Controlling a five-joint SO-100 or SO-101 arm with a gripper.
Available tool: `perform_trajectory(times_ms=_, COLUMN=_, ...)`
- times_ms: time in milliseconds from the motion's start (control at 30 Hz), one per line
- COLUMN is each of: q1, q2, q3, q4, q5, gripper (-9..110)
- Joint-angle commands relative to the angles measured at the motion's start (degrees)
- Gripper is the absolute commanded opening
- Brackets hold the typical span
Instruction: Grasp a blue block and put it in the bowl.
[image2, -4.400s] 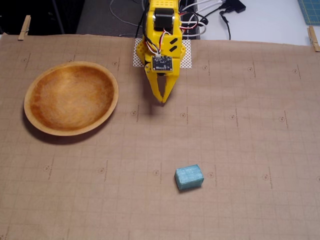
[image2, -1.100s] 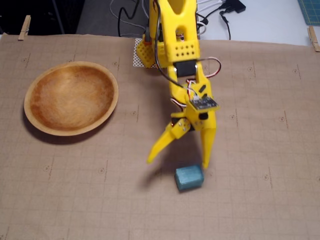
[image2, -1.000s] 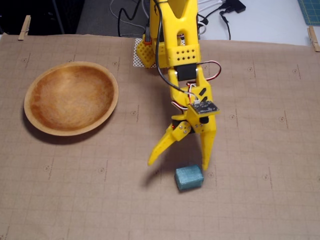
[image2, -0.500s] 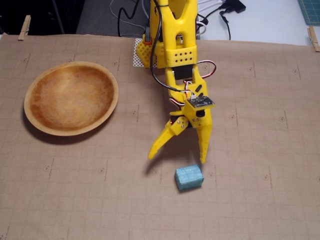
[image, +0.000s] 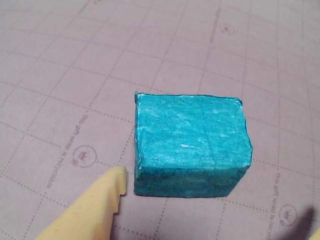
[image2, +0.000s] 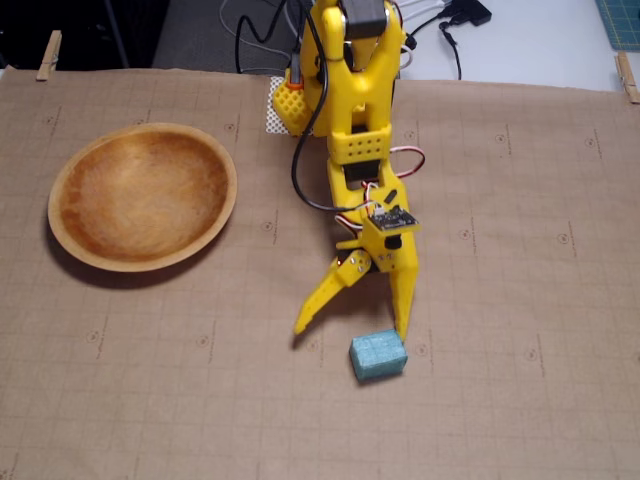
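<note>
The blue block (image2: 378, 355) lies on the brown paper mat, low and centre in the fixed view, and fills the middle of the wrist view (image: 190, 145). My yellow gripper (image2: 352, 329) is open just behind the block, low over the mat. One fingertip (image2: 402, 333) stands at the block's far right corner; the other (image2: 303, 325) is spread out to the left. In the wrist view one yellow finger (image: 102, 205) sits at the block's lower left, not touching it. The wooden bowl (image2: 60, 225) sits empty at the left of the fixed view, well away from the block.
The arm's yellow base (image2: 345, 60) stands at the back centre with cables behind it. Wooden clothespins (image2: 47, 55) hold the mat at the far corners. The mat's back edge meets a white table surface (image2: 540, 45).
</note>
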Motion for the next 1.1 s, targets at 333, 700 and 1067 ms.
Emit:
perform_trajectory(times_ms=333, q1=-0.18, q2=-5.71, q3=-11.95, q4=-1.76, q5=0.79, gripper=54)
perform_trajectory(times_ms=700, q1=-0.18, q2=-5.19, q3=-9.93, q4=-1.67, q5=0.62, gripper=36)
perform_trajectory(times_ms=1067, q1=-0.09, q2=-5.01, q3=-9.14, q4=-1.76, q5=0.62, gripper=21)
